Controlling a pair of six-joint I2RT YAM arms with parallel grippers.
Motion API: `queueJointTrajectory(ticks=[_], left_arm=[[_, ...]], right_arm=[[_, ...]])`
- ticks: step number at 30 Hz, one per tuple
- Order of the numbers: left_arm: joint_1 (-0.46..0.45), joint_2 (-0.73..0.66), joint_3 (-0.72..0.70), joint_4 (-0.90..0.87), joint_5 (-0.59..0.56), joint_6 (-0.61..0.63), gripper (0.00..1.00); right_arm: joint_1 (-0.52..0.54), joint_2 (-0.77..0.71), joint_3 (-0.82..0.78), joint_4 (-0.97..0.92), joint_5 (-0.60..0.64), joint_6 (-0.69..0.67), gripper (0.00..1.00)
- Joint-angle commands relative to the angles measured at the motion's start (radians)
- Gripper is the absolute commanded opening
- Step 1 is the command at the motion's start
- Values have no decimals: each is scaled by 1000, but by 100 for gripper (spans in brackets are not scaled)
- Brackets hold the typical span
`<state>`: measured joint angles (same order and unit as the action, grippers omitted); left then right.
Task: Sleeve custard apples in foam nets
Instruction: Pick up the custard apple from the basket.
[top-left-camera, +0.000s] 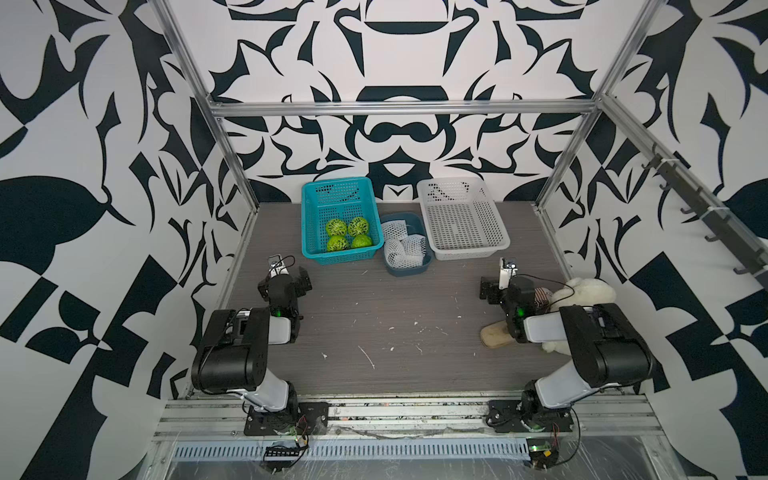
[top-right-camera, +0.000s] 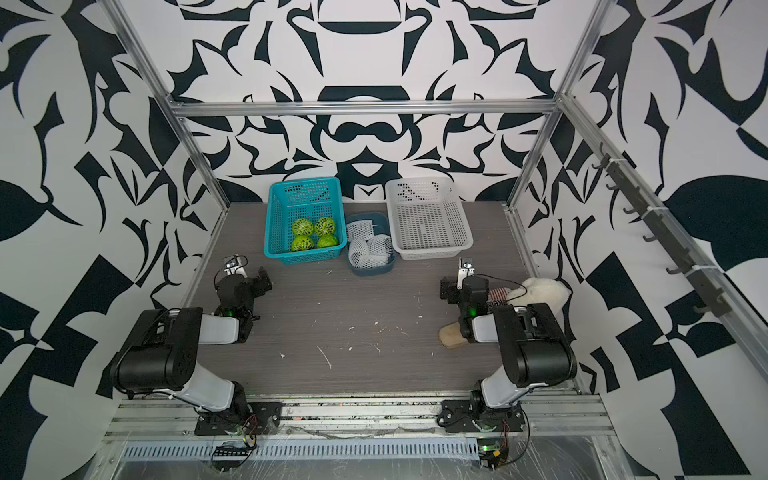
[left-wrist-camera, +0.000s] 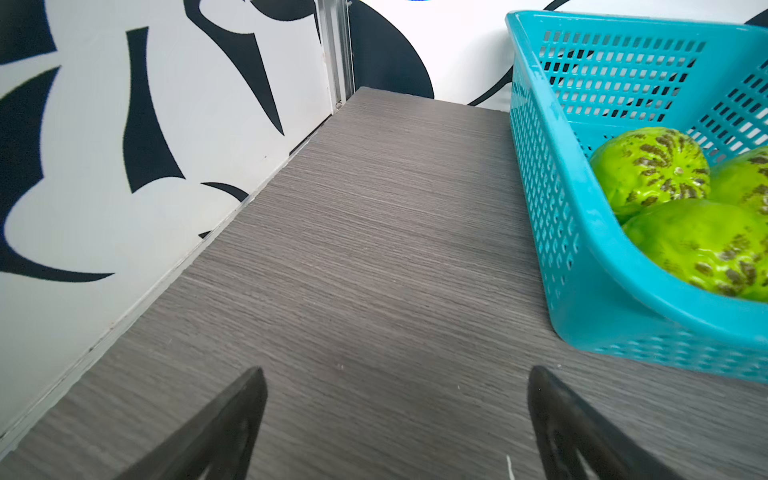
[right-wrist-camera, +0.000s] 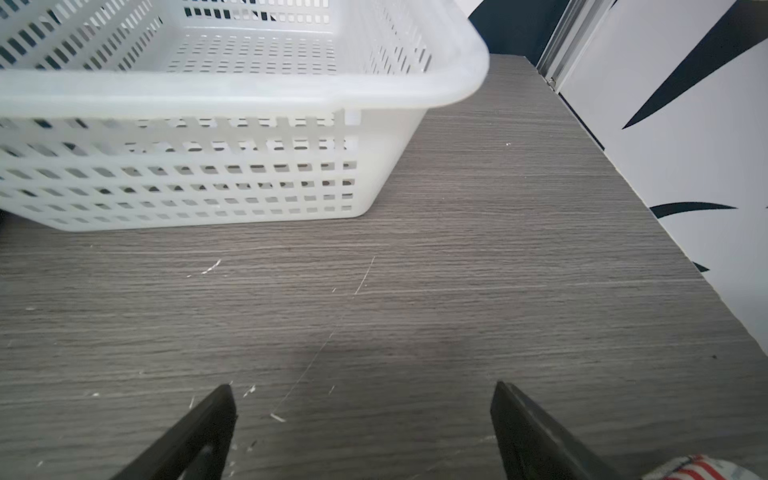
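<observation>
Left gripper (left-wrist-camera: 397, 370) and right gripper (right-wrist-camera: 362, 384) both gape wide and empty; apples (top-left-camera: 336, 227) sit in the far teal basket (top-left-camera: 338, 195)

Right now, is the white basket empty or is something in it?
Empty. The white basket shows only its bare perforated floor in both top views, and the right wrist view shows the same.

**Three containers in a row at the back**

Along the rear of the table (top-left-camera: 395, 324) stand the left basket (top-left-camera: 345, 254), the small tub (top-left-camera: 407, 270) and the right basket (top-left-camera: 469, 252), side by side, with the tub set slightly forward. The custard apples (top-left-camera: 347, 235) lie two by two in the left basket's front half. The foam nets (top-left-camera: 405, 245), perhaps four, are piled in the tub. The left gripper (left-wrist-camera: 397, 370) sits before the left basket and the right gripper (right-wrist-camera: 365, 384) before the right basket. A plush toy (top-left-camera: 590, 291) lies at the table's right edge, partly behind the right arm
</observation>
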<state>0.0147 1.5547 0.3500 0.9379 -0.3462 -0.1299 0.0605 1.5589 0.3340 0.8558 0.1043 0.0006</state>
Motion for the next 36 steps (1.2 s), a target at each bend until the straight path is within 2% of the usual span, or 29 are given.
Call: queueJointTrajectory(ticks=[1, 23, 28, 33, 36], left_arm=[[0, -1, 14, -4, 8, 7, 100], [5, 0, 19, -11, 19, 6, 100], [30, -5, 16, -14, 62, -7, 100], [30, -13, 5, 13, 86, 7, 100], [29, -90, 16, -87, 92, -2, 100]], right_arm=[[4, -14, 23, 37, -9, 3, 100], [5, -14, 25, 30, -8, 4, 100], [5, -12, 30, 24, -6, 5, 100], [5, -17, 20, 42, -16, 4, 92], [13, -61, 28, -6, -1, 5, 88]])
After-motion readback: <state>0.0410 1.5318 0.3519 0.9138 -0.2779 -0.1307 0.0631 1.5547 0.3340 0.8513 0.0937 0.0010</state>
